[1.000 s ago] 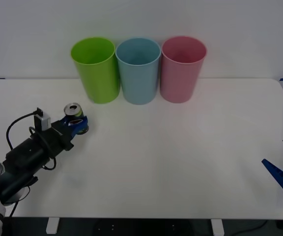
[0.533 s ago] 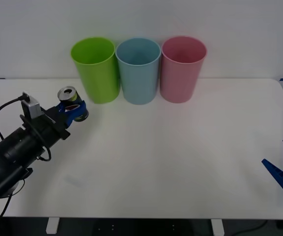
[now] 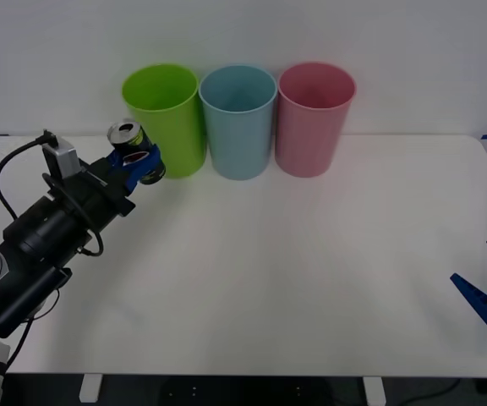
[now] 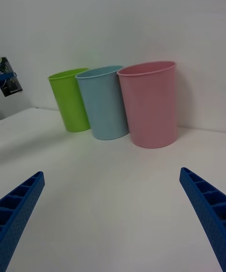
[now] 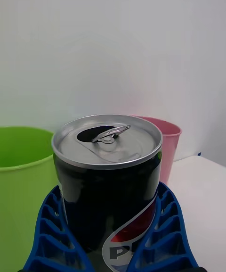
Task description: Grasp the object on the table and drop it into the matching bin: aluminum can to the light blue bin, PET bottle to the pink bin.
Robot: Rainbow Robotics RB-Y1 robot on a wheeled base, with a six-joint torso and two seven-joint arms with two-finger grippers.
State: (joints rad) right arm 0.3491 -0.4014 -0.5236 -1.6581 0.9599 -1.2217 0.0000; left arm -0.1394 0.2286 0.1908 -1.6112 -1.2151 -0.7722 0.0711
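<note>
- The left gripper (image 3: 139, 163) was clamped on the aluminum can (image 3: 134, 150), its blue fingers (image 5: 162, 234) pinching the can's dark sides.
- The can was clear of the table (image 3: 311, 279), held upright with a slight tilt, its silver top and open tab hole facing up.
- In the front view it hung just beside the lime green bin (image 3: 166, 118), at about that bin's upper half — not over any opening.
- The light blue bin (image 3: 239, 120) stood next along the row, between the green one and the pink bin (image 3: 313, 117).
- The step in hand looked like the carry: grasp done, drop not yet made.
- The next move probably called for more height and travel toward the robot's right, past the green rim, until the can sat above the light blue mouth — then release.
- The right gripper (image 4: 117, 215) waited well above the table's right edge, fingers spread wide and empty.
</note>
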